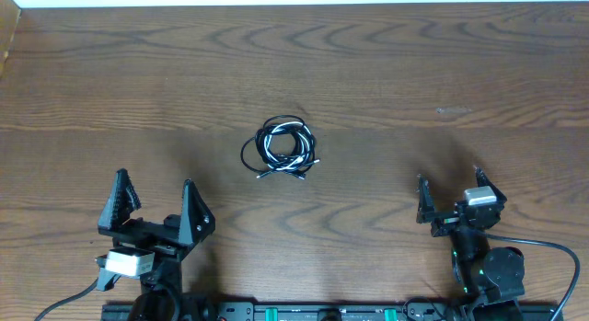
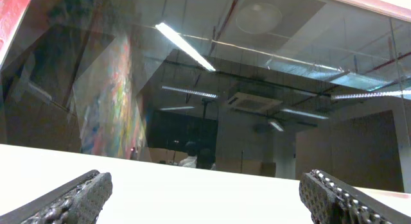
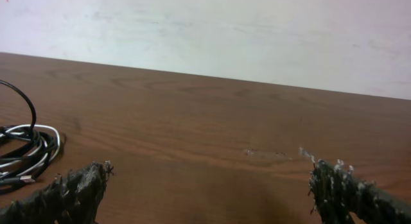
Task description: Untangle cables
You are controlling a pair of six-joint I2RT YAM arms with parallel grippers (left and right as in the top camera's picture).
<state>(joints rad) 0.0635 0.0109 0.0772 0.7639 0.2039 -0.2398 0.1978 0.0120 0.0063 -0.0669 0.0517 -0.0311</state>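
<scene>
The cables [image 1: 281, 148] are seen a little above the middle of the overhead frame, on the brown wooden table [image 1: 368, 63]. The black cords and the white one are coiled together into one small bundle, with small plug ends at its lower edge.

The left gripper [image 1: 154, 183] is placed in the lower left of the frame, and its jaws are spread wide. The bundle lies up and to the right of it, well apart and not between the jaws. In the left wrist view the left gripper [image 2: 204, 179] is shown with its two dark fingers [image 2: 77, 198] at the lower corners.

The right gripper [image 1: 451, 188] is found in the lower right, its jaws also spread wide. In its wrist view the cables [image 3: 26, 153] are seen at the left edge, outside the open right gripper [image 3: 209, 166].
</scene>
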